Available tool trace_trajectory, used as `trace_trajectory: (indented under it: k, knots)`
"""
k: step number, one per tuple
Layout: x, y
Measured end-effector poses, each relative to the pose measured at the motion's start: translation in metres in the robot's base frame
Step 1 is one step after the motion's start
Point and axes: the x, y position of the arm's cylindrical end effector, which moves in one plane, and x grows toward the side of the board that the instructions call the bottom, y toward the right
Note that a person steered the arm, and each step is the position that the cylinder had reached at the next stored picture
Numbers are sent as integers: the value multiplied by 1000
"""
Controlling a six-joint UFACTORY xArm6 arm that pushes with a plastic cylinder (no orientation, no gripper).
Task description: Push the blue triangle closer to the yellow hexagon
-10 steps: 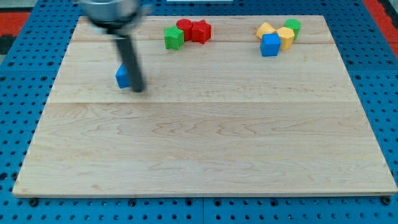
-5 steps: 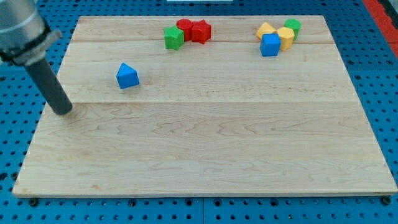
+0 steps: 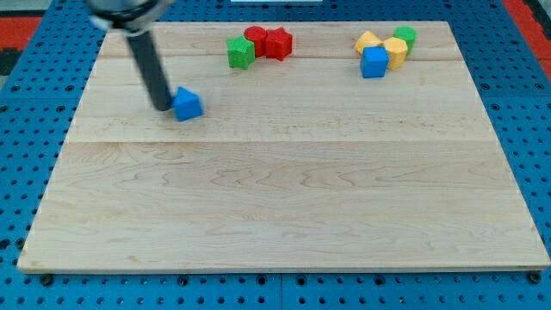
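The blue triangle [image 3: 188, 104] lies on the wooden board [image 3: 284, 198] at the upper left. My tip [image 3: 164, 107] touches its left side. The yellow hexagon [image 3: 395, 52] sits at the view's top right, far from the triangle, in a cluster with a yellow block [image 3: 368, 41], a blue cube [image 3: 374, 62] and a green block [image 3: 405, 36].
A green block [image 3: 240, 52], a red cylinder [image 3: 255, 37] and a red star [image 3: 278, 43] sit together at the top middle. The board rests on a blue pegboard [image 3: 26, 129].
My tip swung from the triangle's right out to the board's left edge, then came back to the triangle's left side. The triangle has shifted slightly right.
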Motion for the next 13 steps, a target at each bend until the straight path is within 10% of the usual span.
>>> trace_trajectory:
  k: [1,3,5,6,9,13]
  knots:
    - [-5,89]
    - [19,68]
    - [26,238]
    - [67,196]
    - [17,336]
    - [-35,355]
